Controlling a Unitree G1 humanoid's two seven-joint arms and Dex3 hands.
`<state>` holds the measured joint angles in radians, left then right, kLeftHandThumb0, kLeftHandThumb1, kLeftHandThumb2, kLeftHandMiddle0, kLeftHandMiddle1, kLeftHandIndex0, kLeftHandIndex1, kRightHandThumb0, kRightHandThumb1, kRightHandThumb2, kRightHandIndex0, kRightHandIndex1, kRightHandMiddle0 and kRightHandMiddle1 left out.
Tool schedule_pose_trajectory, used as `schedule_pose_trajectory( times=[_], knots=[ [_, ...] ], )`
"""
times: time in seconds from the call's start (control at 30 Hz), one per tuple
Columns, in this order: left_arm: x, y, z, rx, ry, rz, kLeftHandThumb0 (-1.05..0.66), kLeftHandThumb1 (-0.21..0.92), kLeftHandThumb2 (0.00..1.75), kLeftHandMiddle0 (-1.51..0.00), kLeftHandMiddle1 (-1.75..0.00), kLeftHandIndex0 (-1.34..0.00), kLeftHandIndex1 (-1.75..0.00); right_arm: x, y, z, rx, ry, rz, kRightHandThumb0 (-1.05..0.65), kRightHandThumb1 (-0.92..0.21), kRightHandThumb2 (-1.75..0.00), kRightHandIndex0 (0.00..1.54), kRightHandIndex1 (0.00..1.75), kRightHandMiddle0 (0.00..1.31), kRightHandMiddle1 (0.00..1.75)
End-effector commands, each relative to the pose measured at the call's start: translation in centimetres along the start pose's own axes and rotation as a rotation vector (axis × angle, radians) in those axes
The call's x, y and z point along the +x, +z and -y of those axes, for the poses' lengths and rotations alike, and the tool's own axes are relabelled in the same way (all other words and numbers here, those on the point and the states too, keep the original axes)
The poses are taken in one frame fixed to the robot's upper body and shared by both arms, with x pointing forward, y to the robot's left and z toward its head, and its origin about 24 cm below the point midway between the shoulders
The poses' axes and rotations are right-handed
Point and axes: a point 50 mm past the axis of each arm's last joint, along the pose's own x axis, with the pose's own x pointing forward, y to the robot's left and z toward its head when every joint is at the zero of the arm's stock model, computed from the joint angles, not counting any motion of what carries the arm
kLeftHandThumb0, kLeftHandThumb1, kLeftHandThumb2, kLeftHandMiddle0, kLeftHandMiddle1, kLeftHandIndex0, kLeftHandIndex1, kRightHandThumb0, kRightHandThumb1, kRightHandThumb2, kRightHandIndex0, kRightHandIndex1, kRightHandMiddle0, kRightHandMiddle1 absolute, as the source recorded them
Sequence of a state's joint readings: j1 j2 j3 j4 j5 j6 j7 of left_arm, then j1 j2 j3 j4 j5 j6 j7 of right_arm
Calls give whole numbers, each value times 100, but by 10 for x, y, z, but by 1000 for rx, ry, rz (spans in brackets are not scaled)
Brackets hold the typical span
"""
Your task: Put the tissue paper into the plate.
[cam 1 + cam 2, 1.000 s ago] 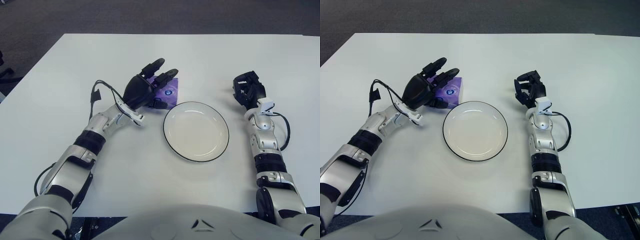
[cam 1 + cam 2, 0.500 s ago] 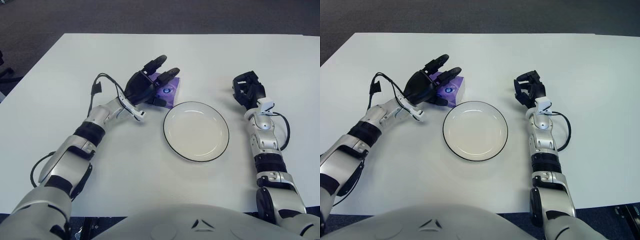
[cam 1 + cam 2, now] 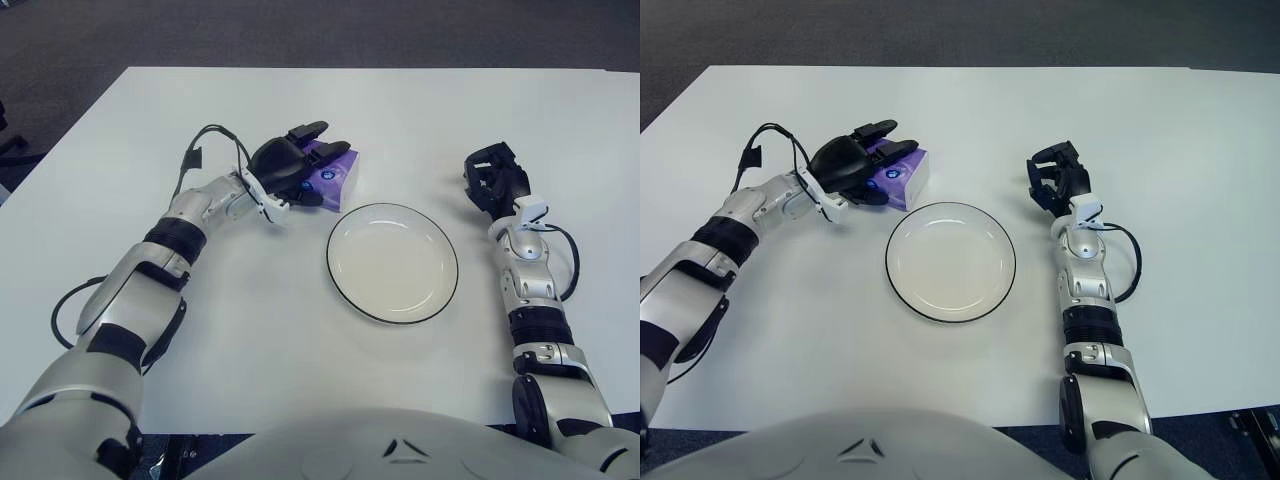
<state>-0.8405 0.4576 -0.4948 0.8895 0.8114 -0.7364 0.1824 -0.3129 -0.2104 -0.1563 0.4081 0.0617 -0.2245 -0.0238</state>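
**Left hand on tissue pack, plate bare**

Left hand (image 3: 283,168) sits over the purple tissue pack (image 3: 330,172), palm covering the pack's left part. Two black fingers (image 3: 310,130) reach across the top toward the far side, thumb low along the near edge. Fingers are draped around the pack, touching it; cannot tell if the grip is closed tight or if the pack is off the worktop. White wrist cuff and a looped black cable (image 3: 205,145) trail back along the left forearm, which runs down-left toward the robot's body.

Tissue pack: purple wrapper with a small round blue-white mark on top, right end sticking out past the fingers. It lies on the worktop (image 3: 420,110) just up-left of the plate (image 3: 392,262), near the rim but apart from it, outside the plate.

Plate: round, white, thin dark rim, nothing in it, flat on the worktop between the two arms.

Right hand (image 3: 492,175) is parked on the worktop right of the plate, well apart from it, black fingers curled in, holding nothing. Cable (image 3: 568,262) loops beside the right forearm.

Worktop is white; dark carpet floor (image 3: 300,30) beyond its far edge.
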Motion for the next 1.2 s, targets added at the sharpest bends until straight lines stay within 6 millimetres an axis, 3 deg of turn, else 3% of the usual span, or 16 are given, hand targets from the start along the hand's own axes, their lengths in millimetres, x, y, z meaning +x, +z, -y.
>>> schedule_pose_trajectory(
  times=[0.0, 0.2, 0.57, 0.67, 0.73, 0.8, 0.9, 0.93, 0.97, 1.0, 1.03, 1.1, 1.17],
  knots=[
    [0, -10, -1, -66, -57, -50, -105, 92, 84, -23, -2, -25, -1, -45, -59, -8, 44, -7, -238, -36, -88, -51, 72, 175, 30, 169],
    [1, -16, -1, -154, -104, -83, -105, 92, 83, -27, -3, -24, -1, -46, -59, -8, 44, -1, -238, -36, -87, -52, 72, 175, 30, 168],
    [0, -21, 0, -202, -131, -113, -105, 92, 73, -66, -6, -27, -1, -46, -59, -8, 46, 19, -239, -36, -87, -53, 72, 175, 30, 169],
    [1, -21, 0, -202, -128, -113, -100, 92, 68, -76, -11, -35, -5, -47, -58, -8, 46, 24, -240, -36, -86, -53, 72, 175, 30, 169],
    [1, -21, 0, -196, -117, -113, -97, 92, 65, -73, -34, -45, -4, -47, -58, -8, 46, 27, -241, -36, -86, -54, 72, 175, 30, 169],
    [1, -20, 0, -182, -91, -110, -93, 92, 62, -64, -79, -58, -4, -46, -58, -8, 45, 32, -243, -36, -86, -54, 72, 175, 30, 169],
    [1, -18, 1, -157, -35, -103, -88, 92, 60, -58, -125, -70, -8, -46, -58, -9, 42, 40, -248, -36, -85, -57, 72, 175, 29, 170],
    [1, -18, 2, -143, -5, -99, -87, 92, 61, -58, -131, -72, -9, -46, -58, -9, 40, 42, -250, -36, -85, -57, 72, 175, 29, 170],
    [1, -17, 2, -126, 28, -93, -80, 92, 58, -57, -143, -70, -30, -46, -58, -9, 38, 45, -252, -36, -84, -58, 72, 175, 29, 171],
    [0, -16, 2, -114, 49, -88, -64, 92, 48, -58, -152, -60, -73, -46, -58, -9, 36, 47, -253, -36, -84, -58, 72, 175, 29, 171],
    [0, -15, 2, -100, 72, -83, -54, 92, 43, -59, -158, -53, -102, -46, -58, -9, 34, 50, -255, -36, -84, -59, 72, 175, 29, 171],
    [0, -15, 2, -83, 92, -78, -45, 92, 37, -60, -163, -47, -126, -46, -58, -9, 33, 52, -257, -36, -84, -59, 72, 175, 29, 171],
    [0, -15, 2, -66, 108, -75, -40, 92, 34, -62, -164, -45, -139, -46, -58, -9, 30, 54, -259, -36, -84, -59, 72, 175, 29, 171]
  ],
)
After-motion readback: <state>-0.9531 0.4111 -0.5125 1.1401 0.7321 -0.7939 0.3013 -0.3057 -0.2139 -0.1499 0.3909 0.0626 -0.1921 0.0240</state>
